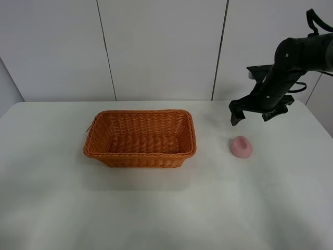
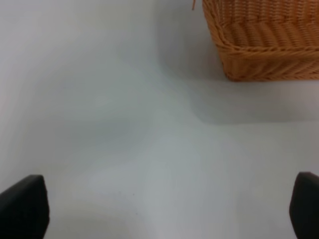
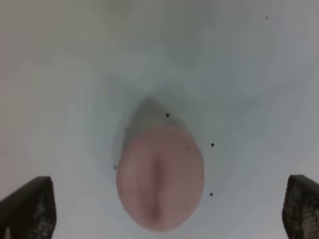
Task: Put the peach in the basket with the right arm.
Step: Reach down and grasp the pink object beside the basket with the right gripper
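Hovering over peach with right gripper spread wide, holding nothing, lined up to straddle it; near basket, mouth-up for dropping.

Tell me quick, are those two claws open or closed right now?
Left gripper: open, empty.
Right gripper: open, empty, over the peach.
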Available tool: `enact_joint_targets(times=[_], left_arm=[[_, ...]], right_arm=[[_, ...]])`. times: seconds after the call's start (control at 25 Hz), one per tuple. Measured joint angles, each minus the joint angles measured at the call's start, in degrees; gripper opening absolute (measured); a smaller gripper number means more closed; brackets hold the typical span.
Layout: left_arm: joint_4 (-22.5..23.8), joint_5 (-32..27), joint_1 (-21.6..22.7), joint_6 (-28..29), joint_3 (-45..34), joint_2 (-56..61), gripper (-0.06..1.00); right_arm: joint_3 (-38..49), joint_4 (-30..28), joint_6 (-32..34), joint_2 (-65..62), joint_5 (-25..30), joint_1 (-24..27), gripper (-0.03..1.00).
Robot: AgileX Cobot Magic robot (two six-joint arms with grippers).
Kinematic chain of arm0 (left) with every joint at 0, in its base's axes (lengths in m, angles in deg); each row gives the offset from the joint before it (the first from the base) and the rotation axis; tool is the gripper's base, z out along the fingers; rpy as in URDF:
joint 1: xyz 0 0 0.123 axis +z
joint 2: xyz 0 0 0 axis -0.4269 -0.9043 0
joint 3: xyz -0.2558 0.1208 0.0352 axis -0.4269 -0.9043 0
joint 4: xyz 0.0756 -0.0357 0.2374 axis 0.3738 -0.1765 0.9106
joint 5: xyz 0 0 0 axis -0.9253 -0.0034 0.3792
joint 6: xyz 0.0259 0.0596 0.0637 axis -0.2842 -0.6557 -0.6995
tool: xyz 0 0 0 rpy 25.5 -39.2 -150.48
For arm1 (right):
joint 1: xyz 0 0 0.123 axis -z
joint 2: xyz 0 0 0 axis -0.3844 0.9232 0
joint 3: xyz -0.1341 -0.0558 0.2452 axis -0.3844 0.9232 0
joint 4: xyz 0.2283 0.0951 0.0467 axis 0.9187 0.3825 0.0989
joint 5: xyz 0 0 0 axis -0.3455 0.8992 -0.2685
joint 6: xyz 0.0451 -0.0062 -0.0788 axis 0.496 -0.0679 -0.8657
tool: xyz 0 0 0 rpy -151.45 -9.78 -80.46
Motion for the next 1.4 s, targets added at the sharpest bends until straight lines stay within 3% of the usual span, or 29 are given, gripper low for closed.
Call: enact_joint_targets(times=[1.08, 1.28, 1.4], left_arm=[[0.00, 0.00, 0.00, 0.00, 0.00, 0.00, 0.99], [0.00, 0.00, 0.00, 0.00, 0.00, 0.00, 0.99], [0.00, 0.00, 0.00, 0.00, 0.00, 0.00, 0.99]], right_arm=[[-0.30, 1.05, 0.46, 12.54, -1.90, 0.00, 0.70], [-0.30, 1.05, 0.75, 12.59, -2.97, 0.00, 0.66], [-0.30, 1.05, 0.98, 12.59, -3.02, 0.00, 0.59]])
